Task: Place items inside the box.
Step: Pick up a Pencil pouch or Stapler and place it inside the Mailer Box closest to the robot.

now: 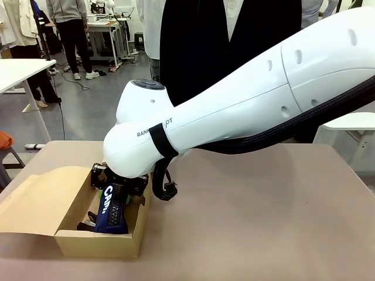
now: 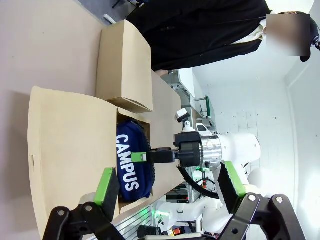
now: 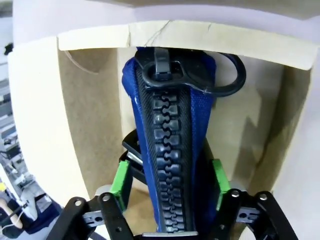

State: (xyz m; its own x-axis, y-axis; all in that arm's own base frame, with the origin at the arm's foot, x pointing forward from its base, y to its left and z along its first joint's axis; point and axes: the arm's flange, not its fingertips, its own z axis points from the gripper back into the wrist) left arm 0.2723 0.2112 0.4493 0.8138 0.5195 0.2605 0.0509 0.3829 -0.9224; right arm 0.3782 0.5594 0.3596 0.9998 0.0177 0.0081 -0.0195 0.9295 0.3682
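- The white right arm (image 1: 246, 99) reaches across from the right and fills much of the front view, blocking most of the far side of the table (image 1: 263, 222).
- A person (image 1: 222, 41) in dark clothing stands at that far edge, right behind the arm.
- A black strap (image 1: 161, 143) wraps the arm near the wrist, and a black cable runs along its underside.
- The cardboard box (image 1: 99, 243) sits at the table's near left. It is plain brown card with matte walls and one wide flap (image 1: 35, 205) folded out flat to the left.
- The tabletop is a smooth, dull tan.
- The navy pencil case (image 1: 112, 211) is inside the box, standing on edge and tilted, with one end up near the wrist.
- It is soft blue fabric with bold white "CAMPUS" lettering (image 2: 127, 162) down its side.
- A chunky black zip (image 3: 167, 150) with a ring pull runs along its upper edge.
- A dark object (image 3: 132, 150) lies low in the box beside the case, too hidden to name.
- The right gripper (image 3: 169, 175) straddles the case. Its green pads (image 3: 120, 177) are spread to either side, with a visible gap on one side.
- The left gripper (image 2: 170, 182) hangs back from the box with its jaws wide and nothing between them.
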